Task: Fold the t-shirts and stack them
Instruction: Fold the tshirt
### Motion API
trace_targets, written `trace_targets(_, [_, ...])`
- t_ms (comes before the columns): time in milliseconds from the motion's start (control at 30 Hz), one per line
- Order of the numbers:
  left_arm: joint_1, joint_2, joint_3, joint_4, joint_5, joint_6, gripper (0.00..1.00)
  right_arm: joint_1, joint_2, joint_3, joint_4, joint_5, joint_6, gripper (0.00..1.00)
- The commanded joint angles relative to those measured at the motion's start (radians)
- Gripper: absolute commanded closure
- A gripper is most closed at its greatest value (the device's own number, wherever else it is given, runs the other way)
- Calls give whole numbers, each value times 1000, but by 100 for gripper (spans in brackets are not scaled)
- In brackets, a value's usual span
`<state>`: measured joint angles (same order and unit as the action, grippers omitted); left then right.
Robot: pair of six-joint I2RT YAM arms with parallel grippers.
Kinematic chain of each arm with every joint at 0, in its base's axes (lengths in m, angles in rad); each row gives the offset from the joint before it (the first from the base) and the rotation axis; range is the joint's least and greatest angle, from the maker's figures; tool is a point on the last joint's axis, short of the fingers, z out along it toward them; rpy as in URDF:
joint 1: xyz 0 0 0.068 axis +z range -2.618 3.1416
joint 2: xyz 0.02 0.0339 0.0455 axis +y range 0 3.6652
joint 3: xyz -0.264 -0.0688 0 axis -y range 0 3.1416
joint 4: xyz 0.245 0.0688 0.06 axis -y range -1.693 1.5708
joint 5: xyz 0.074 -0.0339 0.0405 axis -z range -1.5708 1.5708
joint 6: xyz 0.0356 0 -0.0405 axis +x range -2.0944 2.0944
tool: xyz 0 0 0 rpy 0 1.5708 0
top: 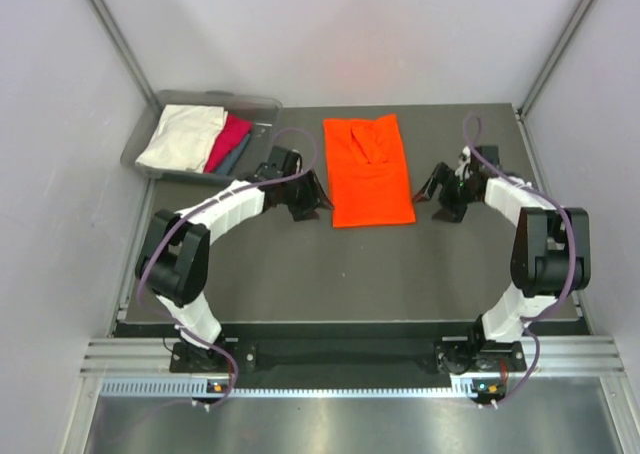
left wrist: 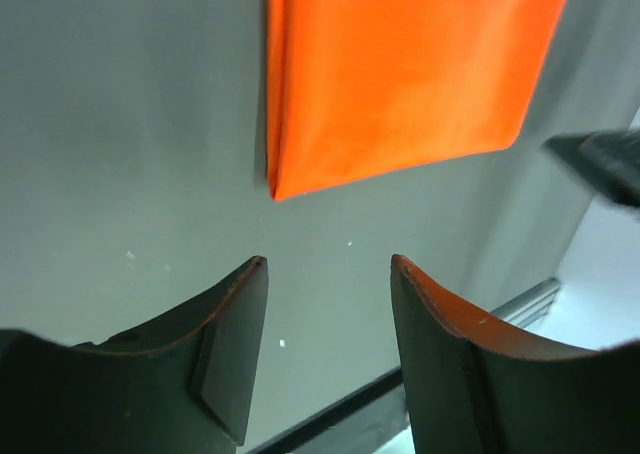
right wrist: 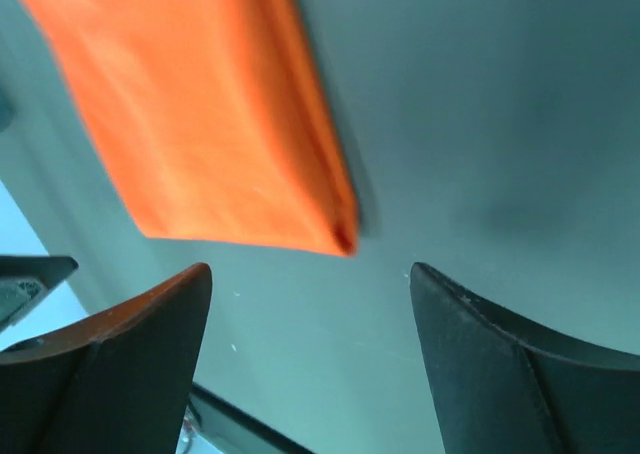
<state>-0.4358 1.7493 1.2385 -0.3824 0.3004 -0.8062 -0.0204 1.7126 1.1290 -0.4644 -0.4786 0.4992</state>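
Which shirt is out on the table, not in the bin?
The orange t-shirt, lying flat on the table. The cream shirt, pink shirt and teal-grey shirt sit in the grey bin at back left.

Four t-shirts: one orange (top: 369, 171), one cream-white (top: 180, 137), one pink (top: 229, 141), one teal-grey (top: 238, 157). One bin (top: 262, 104). Two hands — left hand (top: 318, 202), right hand (top: 430, 190).

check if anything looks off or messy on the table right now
Nothing looks spilled or damaged. The only untidy spot is on the orange t-shirt: it lies folded into a rectangle, but a bunched ridge of cloth stands up near its far edge, so the top layer is not smooth.
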Motion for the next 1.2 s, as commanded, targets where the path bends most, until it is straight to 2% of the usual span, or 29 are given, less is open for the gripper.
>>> trace_targets(0, [-18,-8,-119,217,-46,-233,43,10,-68,-179,243,-48,148,20])
trace_targets(100, [-43,-10,-143,264,-101,-342,39,8,-103,-280,323,-14,180,27])
trace_targets(167, [-63,-16,-207,364,-142,-427,40,13,-104,-331,398,-29,211,33])
trace_targets(267, [-90,10,-235,405,-198,-527,43,13,-97,-366,457,-19,245,35])
trace_targets(500, [-96,73,-326,508,-198,-711,48,60,-88,-397,550,21,314,40])
trace_targets(567, [-98,69,-344,496,-211,-729,49,69,-79,-388,547,24,321,47])
trace_targets(733, [-98,58,-401,508,-218,-814,52,82,-99,-396,538,66,340,50])
trace_targets(933, [-100,99,-392,485,-182,-821,58,91,-68,-385,534,60,354,55])
trace_targets(1033, [-101,93,-395,413,-175,-835,63,91,-67,-377,509,63,334,57])
trace_targets(1167, [-107,92,-386,318,-170,-860,62,91,-65,-377,486,52,318,58])
